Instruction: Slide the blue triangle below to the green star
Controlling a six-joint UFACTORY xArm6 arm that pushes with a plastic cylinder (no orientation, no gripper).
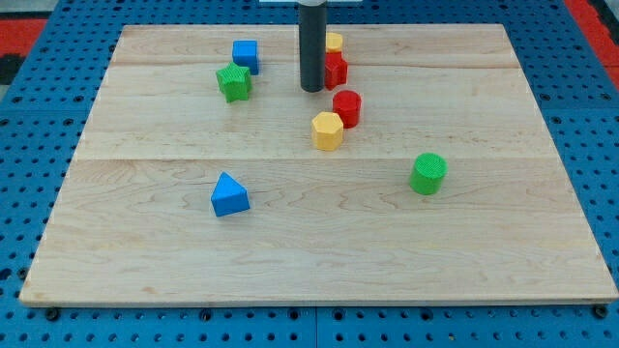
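The blue triangle (229,194) lies on the wooden board at the lower left of the middle. The green star (233,82) sits near the view's top left, well above the triangle. My tip (310,90) is the lower end of the dark rod near the view's top centre. It stands to the right of the green star and far above and to the right of the blue triangle, touching neither.
A blue cube (246,54) sits just above and right of the star. A red block (335,70) and a yellow block (334,42) stand right beside the rod. A red cylinder (347,108), a yellow hexagon (328,130) and a green cylinder (427,173) lie further down and right.
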